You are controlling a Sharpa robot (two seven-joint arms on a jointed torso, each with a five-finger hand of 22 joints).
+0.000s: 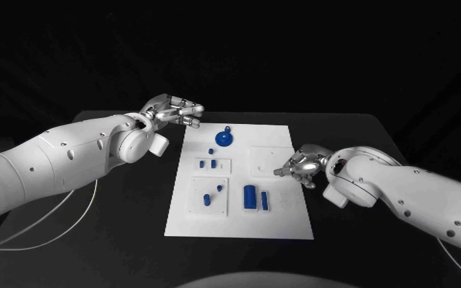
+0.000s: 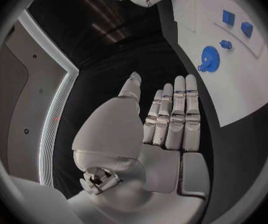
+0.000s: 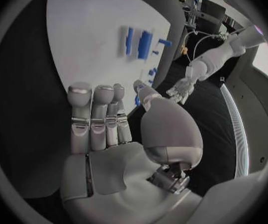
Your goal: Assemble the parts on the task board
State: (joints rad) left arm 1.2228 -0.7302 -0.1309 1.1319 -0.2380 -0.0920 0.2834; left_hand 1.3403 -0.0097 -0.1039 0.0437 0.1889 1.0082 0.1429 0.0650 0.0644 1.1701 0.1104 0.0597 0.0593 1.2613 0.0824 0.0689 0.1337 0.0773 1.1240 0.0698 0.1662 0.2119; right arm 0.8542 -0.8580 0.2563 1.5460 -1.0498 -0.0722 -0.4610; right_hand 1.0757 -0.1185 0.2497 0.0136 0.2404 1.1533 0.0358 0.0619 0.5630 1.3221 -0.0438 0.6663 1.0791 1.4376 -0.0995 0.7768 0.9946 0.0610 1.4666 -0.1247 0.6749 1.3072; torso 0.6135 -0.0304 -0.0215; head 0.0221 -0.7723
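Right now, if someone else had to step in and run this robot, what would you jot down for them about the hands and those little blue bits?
Left hand: open, fingers close together, holds nothing, over the black table beside the board's far left corner.
Right hand: closed, holds nothing, at the right edge of the task board.
Parts: blue gear near the board's far end; small blue pieces left of centre; taller blue block and thin blue strip nearer the robot.
Done: cannot tell which parts are already seated.
Left: neither hand holds a part; assembly remains.
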